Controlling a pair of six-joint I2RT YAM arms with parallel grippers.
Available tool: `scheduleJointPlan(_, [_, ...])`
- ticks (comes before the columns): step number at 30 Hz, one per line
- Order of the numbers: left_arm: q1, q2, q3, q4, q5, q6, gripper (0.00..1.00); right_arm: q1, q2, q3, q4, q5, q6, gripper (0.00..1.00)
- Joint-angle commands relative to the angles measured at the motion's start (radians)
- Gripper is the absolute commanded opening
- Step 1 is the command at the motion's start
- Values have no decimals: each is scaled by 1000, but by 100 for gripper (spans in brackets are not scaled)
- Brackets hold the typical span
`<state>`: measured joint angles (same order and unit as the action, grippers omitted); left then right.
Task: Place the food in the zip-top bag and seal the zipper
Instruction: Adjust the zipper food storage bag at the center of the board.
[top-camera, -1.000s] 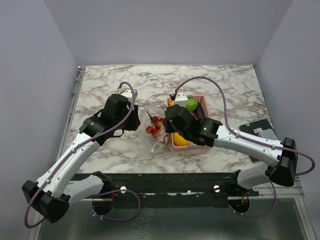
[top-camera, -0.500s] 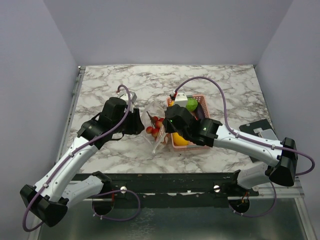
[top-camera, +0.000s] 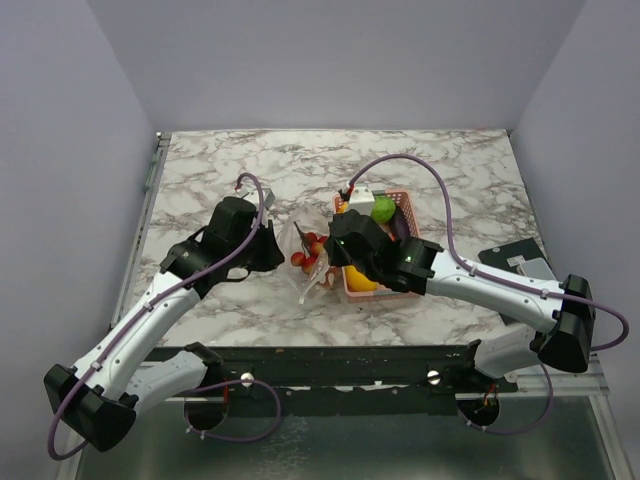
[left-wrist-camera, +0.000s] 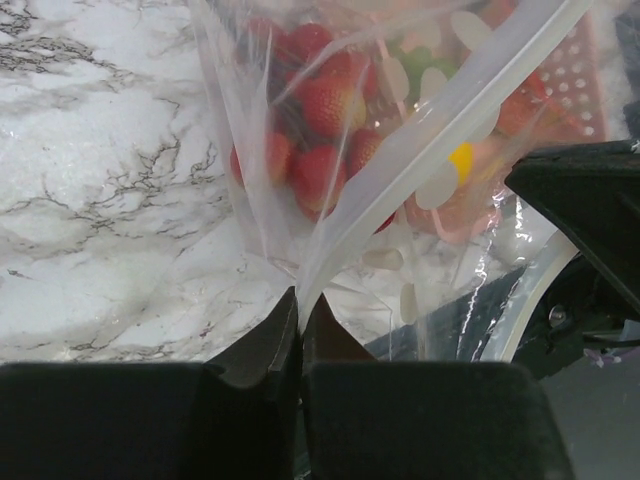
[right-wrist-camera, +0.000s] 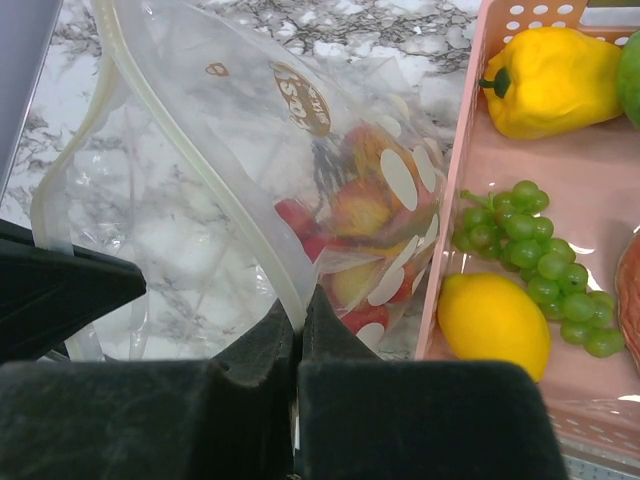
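"Marble table (top-camera: 420, 170), plain grey walls around it. So where was the zip-top bag (right-wrist-camera: 200, 200)?"

"Stretched between the two arms, just left of the pink basket (right-wrist-camera: 570, 170). Its mouth faced up and gaped apart between the grippers. From above I could not tell whether its lowest corner touched the marble."

"And the left gripper (left-wrist-camera: 300, 310)?"

"Clenched tight on the bag's edge. Its wrist view showed the two black fingers pressed together, with the whitish zipper (left-wrist-camera: 430, 145) rising out of the pinch and running up to the right."

"What about the right gripper (right-wrist-camera: 298, 305)?"

"Much the same: fingers squeezed together on the closure strip at the opposite end, the strip curving up and away to the left from the pinch."

"Was any food inside?"

"Yes, the red berries (left-wrist-camera: 325, 100) sat low in the bag, seen through the clear plastic with its white oval print."

"And the rest of it?"

"In the basket. The right wrist view showed a yellow pepper (right-wrist-camera: 550, 80) at the far end, green grapes (right-wrist-camera: 530, 250) in the middle and a lemon (right-wrist-camera: 495, 320) nearest the camera, touching the grapes. The overhead camera also caught a round green fruit (top-camera: 383, 208) at the basket's far end."

"Did either arm touch the basket?"

"The right arm reached across above it, but its fingers gripped only the bag."
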<state>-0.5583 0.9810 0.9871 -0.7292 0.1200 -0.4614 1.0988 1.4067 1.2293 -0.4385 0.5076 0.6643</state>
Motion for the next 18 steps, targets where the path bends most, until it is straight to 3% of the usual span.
scheduleJointPlan(1, [4,18,76,6,-18,14,2,7,4,-8,17,2,-11,1])
scheduleJointPlan(12, [5,120,367,-148,-113,118,0,7,26,105,-38,102,-98,1])
scheduleJointPlan(18, [3,154,385,-169,-153,134,0,-6,67,150,-41,101,-124,1])
